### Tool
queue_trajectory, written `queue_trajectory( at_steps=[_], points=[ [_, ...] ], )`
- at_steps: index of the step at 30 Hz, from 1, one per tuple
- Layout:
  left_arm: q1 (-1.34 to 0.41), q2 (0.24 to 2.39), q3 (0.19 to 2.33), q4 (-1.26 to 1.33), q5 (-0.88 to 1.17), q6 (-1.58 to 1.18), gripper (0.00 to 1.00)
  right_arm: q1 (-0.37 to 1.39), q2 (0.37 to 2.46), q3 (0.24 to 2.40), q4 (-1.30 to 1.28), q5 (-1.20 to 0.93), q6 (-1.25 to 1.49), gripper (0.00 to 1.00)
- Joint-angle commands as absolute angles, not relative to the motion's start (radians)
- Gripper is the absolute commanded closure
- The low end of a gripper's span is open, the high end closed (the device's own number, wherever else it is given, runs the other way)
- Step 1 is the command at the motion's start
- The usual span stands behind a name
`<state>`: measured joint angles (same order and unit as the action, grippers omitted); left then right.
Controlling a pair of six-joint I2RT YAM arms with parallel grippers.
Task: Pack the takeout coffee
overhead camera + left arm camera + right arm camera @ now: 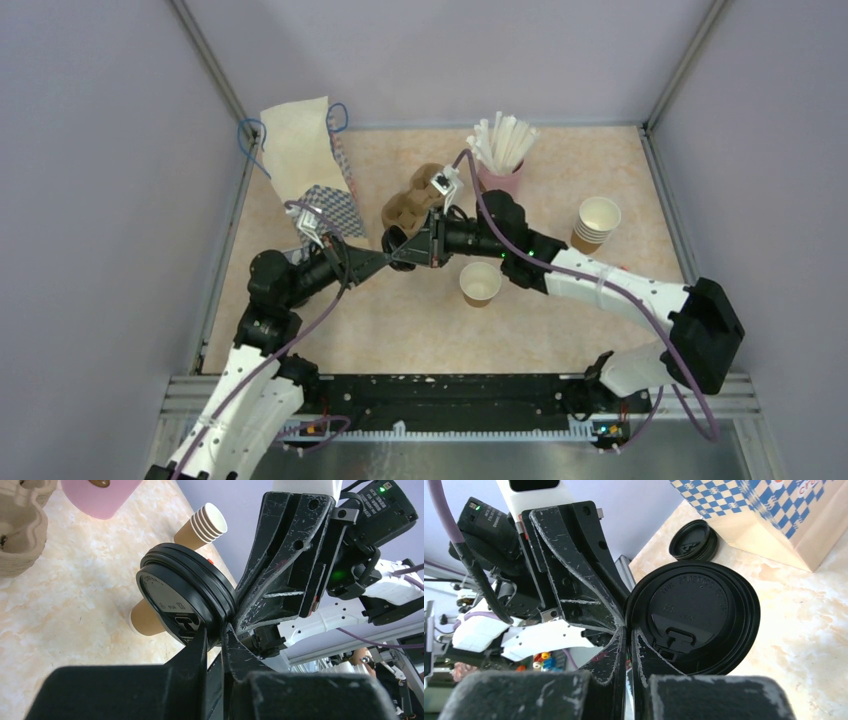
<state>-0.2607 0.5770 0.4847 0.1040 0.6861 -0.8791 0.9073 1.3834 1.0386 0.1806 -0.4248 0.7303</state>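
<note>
A few black plastic lids (185, 595) nested together hang on edge above the table's middle, and both grippers pinch their rim from opposite sides. My left gripper (216, 630) has the rim between its nearly closed fingers. My right gripper (629, 630) is shut on the rim of the same lids (694, 610). From above, the two grippers meet tip to tip, the left gripper (383, 259) coming from the left and the right gripper (402, 250) from the right. The takeout coffee's brown cup (480, 283) stands lidless on the table just right of them; the left wrist view shows that cup (145, 620) behind the lids.
A blue-checked paper bag (312, 170) stands at the back left with a short stack of black lids (694, 540) beside it. A brown pulp cup carrier (410, 203) lies behind the grippers. At the back stands a pink cup of straws (500, 160), and a stack of lidless cups (597, 222) at the right.
</note>
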Motion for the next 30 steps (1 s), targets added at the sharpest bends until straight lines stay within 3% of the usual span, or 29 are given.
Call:
queue_trajectory(
  at_steps=[1,30],
  points=[
    [-0.261,0.556,0.52,0.109,0.691,-0.823,0.88,0.889,1.324,0.998,0.344,-0.494,0.799,1.0],
    [-0.261,0.533,0.541,0.097,0.731,-0.816,0.81,0.821,1.22,0.907,0.412,-0.565,0.853,1.0]
  ],
)
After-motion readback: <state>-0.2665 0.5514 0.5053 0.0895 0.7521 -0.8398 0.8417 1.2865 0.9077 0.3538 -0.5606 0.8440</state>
